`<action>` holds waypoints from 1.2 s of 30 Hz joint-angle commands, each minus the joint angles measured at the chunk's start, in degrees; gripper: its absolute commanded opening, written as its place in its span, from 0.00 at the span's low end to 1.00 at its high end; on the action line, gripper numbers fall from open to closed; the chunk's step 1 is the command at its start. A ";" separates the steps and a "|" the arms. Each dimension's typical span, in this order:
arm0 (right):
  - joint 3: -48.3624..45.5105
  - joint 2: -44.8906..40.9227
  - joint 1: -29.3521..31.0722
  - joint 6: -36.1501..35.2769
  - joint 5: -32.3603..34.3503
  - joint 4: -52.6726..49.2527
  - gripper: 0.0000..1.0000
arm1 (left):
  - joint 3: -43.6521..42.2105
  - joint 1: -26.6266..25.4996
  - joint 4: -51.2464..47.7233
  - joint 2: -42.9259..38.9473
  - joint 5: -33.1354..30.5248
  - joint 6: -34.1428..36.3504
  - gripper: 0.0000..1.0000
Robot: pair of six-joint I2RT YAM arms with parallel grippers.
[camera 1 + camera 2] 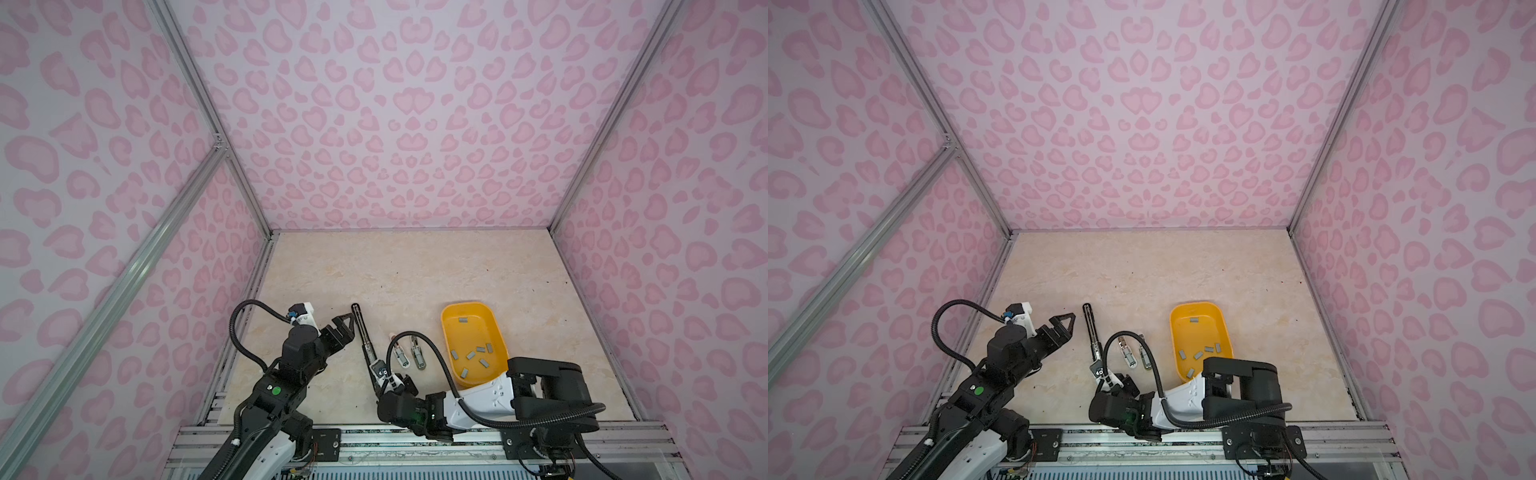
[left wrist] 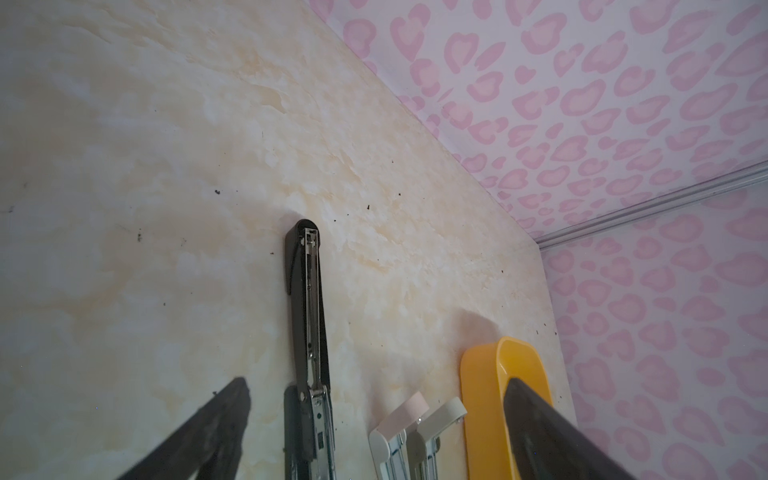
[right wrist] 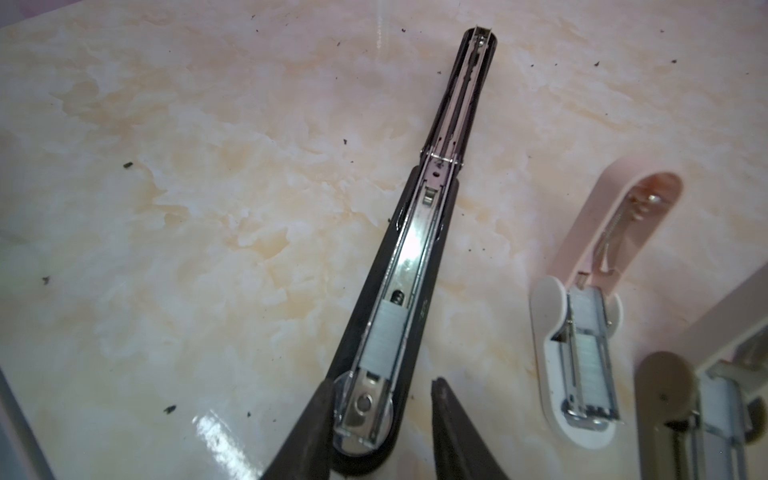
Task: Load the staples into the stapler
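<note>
A marble-patterned table is seen walled in by pink heart-print panels, with two robot arms reaching in from its near edge. The left gripper is held wide open just left of a long black stapler, with nothing between its fingers. The stapler is laid out flat and unfolded, its metal channel exposed; one strip of staples is seen seated in that channel near the front end. That same end is straddled by the right gripper, its fingers drawn partly together on either side; whether the stapler is actually pinched cannot be told. To the right, a yellow tray is set on the table, with seven loose grey strips scattered inside. Between tray and black stapler, a small pink stapler and a small beige stapler are laid side by side, both flipped open.
</note>
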 commanded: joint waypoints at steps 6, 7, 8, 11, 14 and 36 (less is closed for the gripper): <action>-1.07 0.97 -2.04 -2.74 -3.19 4.05 0.32 | -1.26 0.08 -4.33 -1.14 4.39 -1.08 0.96; -1.17 0.96 -2.19 -3.05 -3.29 4.24 0.33 | -1.84 0.08 -4.42 -1.92 4.58 -1.52 0.97; -1.32 0.88 -2.27 -3.32 -3.36 4.46 0.32 | -2.34 0.08 -4.57 -2.71 4.59 -1.87 0.96; -1.53 1.04 -2.39 -4.01 -3.95 5.47 0.31 | -4.14 0.08 -5.06 -5.11 4.03 -2.99 0.96; -1.25 1.65 -2.42 -4.08 -4.70 5.71 0.24 | -5.87 0.08 -5.00 -6.75 3.71 -4.23 0.96; -7.94 -5.86 -4.34 9.44 -12.33 5.68 0.00 | -14.32 -0.36 9.15 2.08 1.34 -8.67 0.96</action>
